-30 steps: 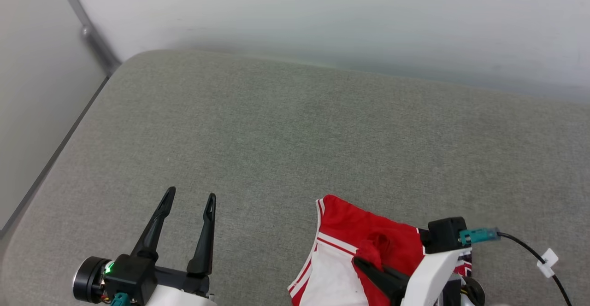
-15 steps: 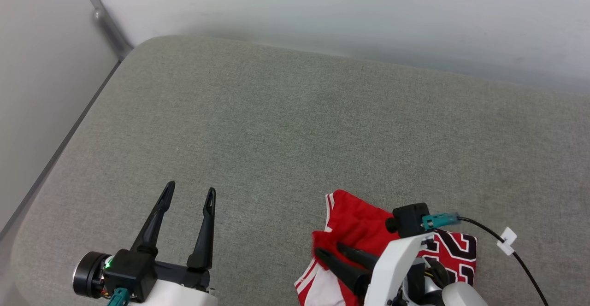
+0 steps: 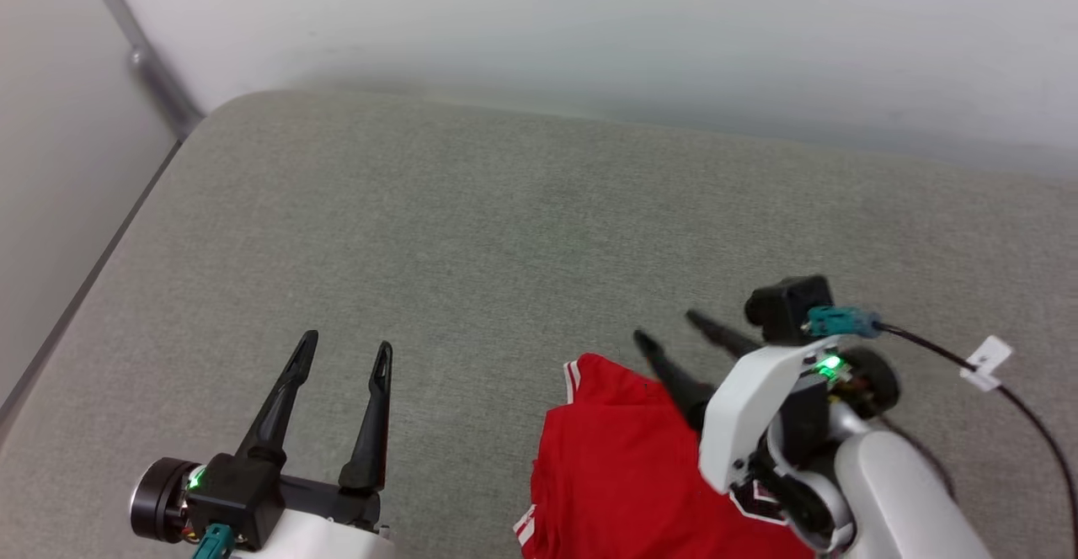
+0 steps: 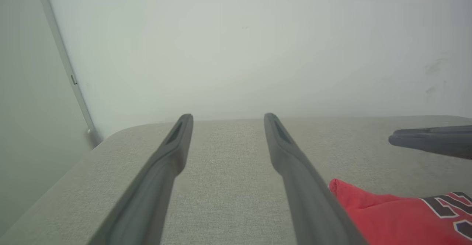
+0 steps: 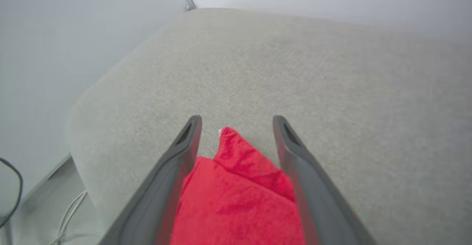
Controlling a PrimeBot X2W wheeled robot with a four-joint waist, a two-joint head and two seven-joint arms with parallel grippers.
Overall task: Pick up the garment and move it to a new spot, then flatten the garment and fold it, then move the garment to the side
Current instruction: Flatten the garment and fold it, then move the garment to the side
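Observation:
The garment [image 3: 623, 466], a red jersey with striped white trim at one corner, lies folded and fairly flat on the grey cushion [image 3: 505, 231] near the front edge. Black-white lettering shows on the garment [image 4: 391, 215] in the left wrist view. My right gripper [image 3: 669, 328] hovers open just over its far end, fingers pointing away and to the left. Seen from the right wrist, the garment [image 5: 236, 186] lies below, between the spread fingers of the right gripper [image 5: 238, 119]. My left gripper [image 3: 347, 344] stands open to the garment's left, holding nothing; the left gripper [image 4: 228, 116] points at the wall.
The cushion's rounded left edge [image 3: 109, 264] drops to the floor. A grey pole [image 3: 139, 62] runs up the back left corner by the pale wall [image 3: 589, 29]. A black cable with a white tag [image 3: 989, 353] trails from my right wrist.
My right gripper has opened, let go of the garment and lifted away from it toward the back. The garment has settled on the cushion. The head camera has shifted; the left gripper stays open.

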